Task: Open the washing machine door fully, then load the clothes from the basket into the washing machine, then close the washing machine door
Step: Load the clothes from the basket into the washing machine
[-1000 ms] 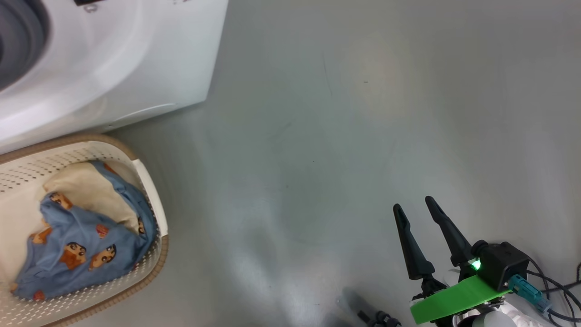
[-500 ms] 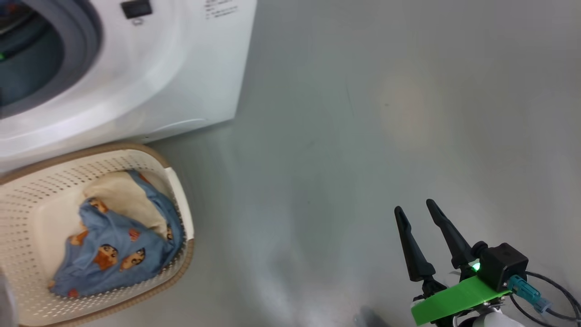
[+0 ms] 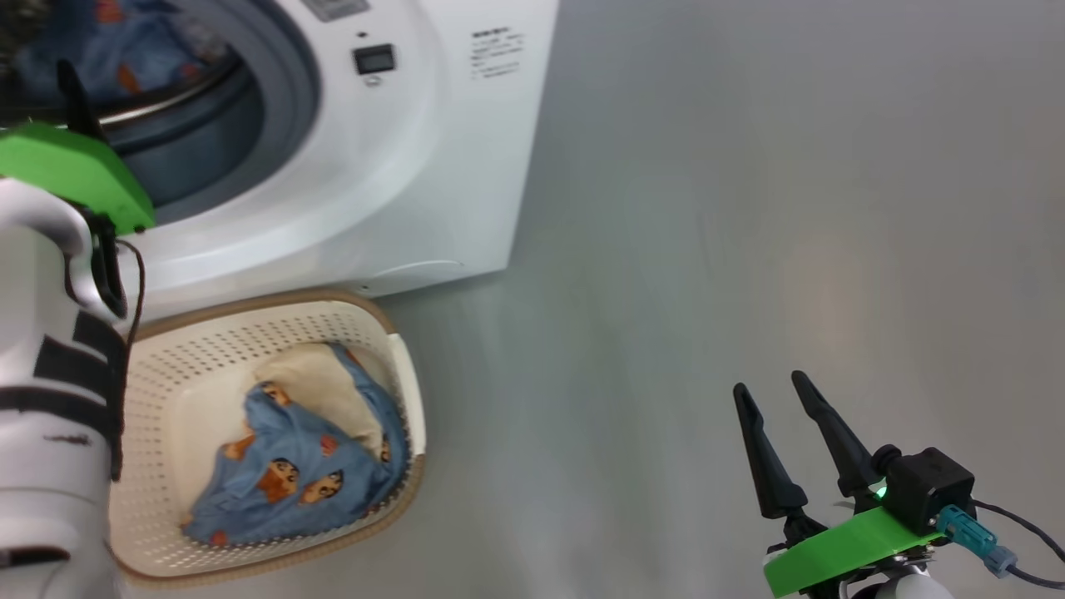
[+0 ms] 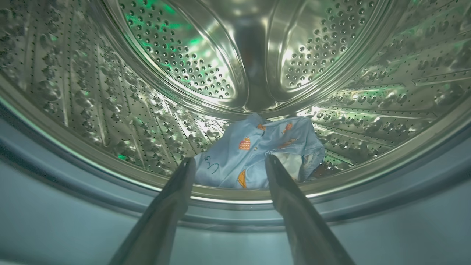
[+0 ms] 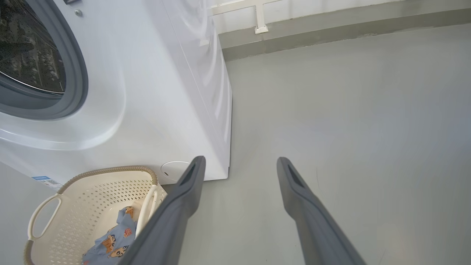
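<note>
1. Here, the left gripper [image 4: 230, 161] is at the mouth of the washer [image 3: 433, 166]. Its fingers are spread wide with nothing between them, and they point into the drum [image 4: 110, 110] just over the grey gasket [image 4: 55, 206].
2. One blue printed garment [image 4: 257, 151] lies loose on the drum's bottom beyond the fingertips and apart from them. It reads as already delivered, which would explain the empty, open gripper.
3. The basket [image 3: 250, 333] sits on the floor [image 3: 749, 208] just in front of the washer, below the opening, so a piece needs only a short lift from one to the other.
4. In the basket lie the rest of the clothes [image 3: 299, 474]: a blue printed piece bunched over a cream one, heaped toward the basket's right side.
5. The right gripper [image 3: 770, 384] hangs well off to the right over bare floor, fingers wide apart and holding nothing. My guess is that it is parked there to leave the left arm room.
6. Judged from this, loading is partway done: one piece is in, at least two are to go, and the door is to be shut after.
7. The next move is likely to draw the left gripper out clear of the gasket lip, then go down to the heap. Soft cloth may trail over the rim, so a pinch at the bunched top looks safest.
</note>
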`<state>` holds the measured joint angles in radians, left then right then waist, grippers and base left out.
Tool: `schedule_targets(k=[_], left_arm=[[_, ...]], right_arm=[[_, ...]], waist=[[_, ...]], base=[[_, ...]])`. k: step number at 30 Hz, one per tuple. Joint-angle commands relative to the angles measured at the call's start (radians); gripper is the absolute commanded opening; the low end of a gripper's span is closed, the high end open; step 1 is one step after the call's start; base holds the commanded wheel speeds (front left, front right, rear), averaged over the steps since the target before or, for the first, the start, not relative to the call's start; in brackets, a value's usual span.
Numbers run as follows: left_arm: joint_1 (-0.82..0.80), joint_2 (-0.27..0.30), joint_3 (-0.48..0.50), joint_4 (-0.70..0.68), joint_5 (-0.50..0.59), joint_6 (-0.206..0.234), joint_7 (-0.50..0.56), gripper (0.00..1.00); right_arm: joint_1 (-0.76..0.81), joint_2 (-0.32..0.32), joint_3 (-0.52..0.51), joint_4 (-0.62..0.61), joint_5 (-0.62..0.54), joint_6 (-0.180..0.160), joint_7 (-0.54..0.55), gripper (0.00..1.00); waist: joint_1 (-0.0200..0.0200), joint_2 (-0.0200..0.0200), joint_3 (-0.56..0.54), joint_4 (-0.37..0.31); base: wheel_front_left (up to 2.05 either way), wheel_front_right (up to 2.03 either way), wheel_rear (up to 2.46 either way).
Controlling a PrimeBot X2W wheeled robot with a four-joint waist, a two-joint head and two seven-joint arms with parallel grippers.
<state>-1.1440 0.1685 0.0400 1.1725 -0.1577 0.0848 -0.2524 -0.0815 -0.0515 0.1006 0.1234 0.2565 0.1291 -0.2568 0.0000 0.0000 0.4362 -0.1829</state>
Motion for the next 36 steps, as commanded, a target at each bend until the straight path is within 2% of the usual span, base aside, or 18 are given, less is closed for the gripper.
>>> schedule_targets(k=[1, 10, 19, 28, 36], left_arm=[[0.039, 0.042, 0.008, -0.049, -0.014, -0.013, -0.009, 1.0], [0.202, -0.006, 0.002, -0.183, -0.034, -0.094, -0.009, 1.0], [0.343, -0.048, -0.005, -0.313, -0.049, -0.144, -0.009, 1.0], [0.584, -0.08, 0.007, -0.46, -0.086, -0.178, -0.009, 1.0], [0.825, -0.091, 0.022, -0.588, -0.08, -0.177, -0.009, 1.0]], right_arm=[[0.021, -0.009, 0.014, -0.016, -0.007, 0.002, -0.005, 1.0], [0.037, -0.008, -0.002, -0.016, -0.01, 0.002, -0.005, 1.0], [0.046, -0.011, -0.016, -0.017, -0.017, 0.002, -0.005, 1.0], [0.067, -0.018, -0.021, -0.016, -0.026, 0.002, -0.005, 1.0], [0.111, -0.017, -0.037, -0.011, -0.03, 0.002, -0.005, 1.0]], waist=[[0.0, 0.0, -0.054, 0.057], [0.0, 0.0, -0.111, 0.117], [0.0, 0.0, -0.149, 0.158], [0.0, 0.0, -0.239, 0.163], [0.0, 0.0, -0.333, 0.167]], base=[[0.0, 0.0, 0.0], [0.0, 0.0, 0.0], [0.0, 0.0, 0.0], [0.0, 0.0, 0.0], [0.0, 0.0, 0.0]])
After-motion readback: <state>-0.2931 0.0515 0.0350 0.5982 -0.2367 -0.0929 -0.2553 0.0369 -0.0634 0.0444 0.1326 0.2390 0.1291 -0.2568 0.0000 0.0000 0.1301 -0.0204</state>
